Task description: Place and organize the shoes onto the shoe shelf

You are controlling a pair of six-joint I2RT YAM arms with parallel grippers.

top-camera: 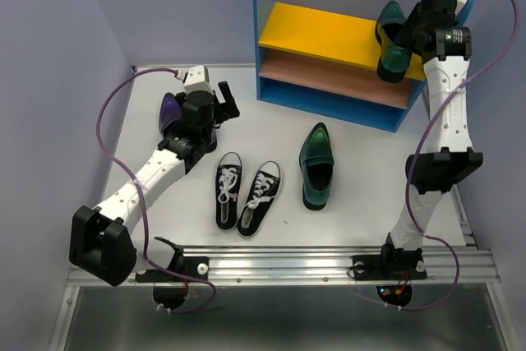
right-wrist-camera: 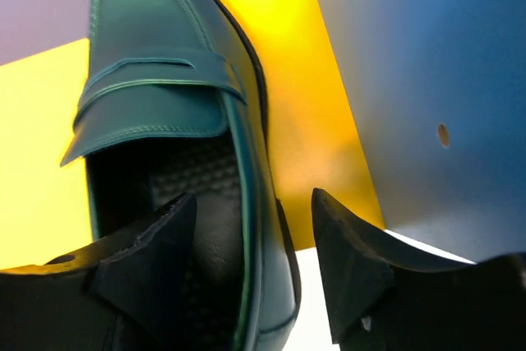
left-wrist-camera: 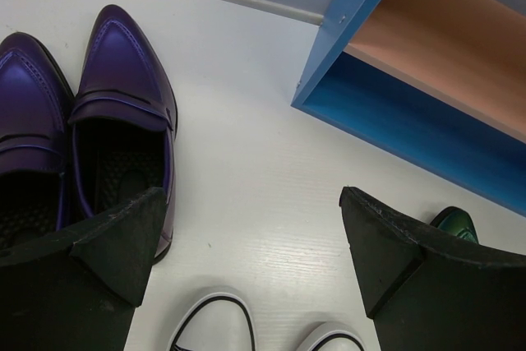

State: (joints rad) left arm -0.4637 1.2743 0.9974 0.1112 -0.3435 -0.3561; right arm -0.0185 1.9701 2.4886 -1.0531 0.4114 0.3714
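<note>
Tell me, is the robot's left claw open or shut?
Open. The left gripper's fingers stand wide apart, with table and the sneakers' white toes between them.

The table [top-camera: 279,133] lies open between sneakers [top-camera: 246,193] and far-edge shelf [top-camera: 265,22]; green loafer [top-camera: 316,166] blocks mid-right, released loafer [top-camera: 393,47] crowds the shelf's right end.

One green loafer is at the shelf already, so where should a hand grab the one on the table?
Come from above and pinch the side wall of the green loafer at its opening, one finger inside, one outside. It stands upright on its sole, opening up, toe toward the shoe shelf.
</note>
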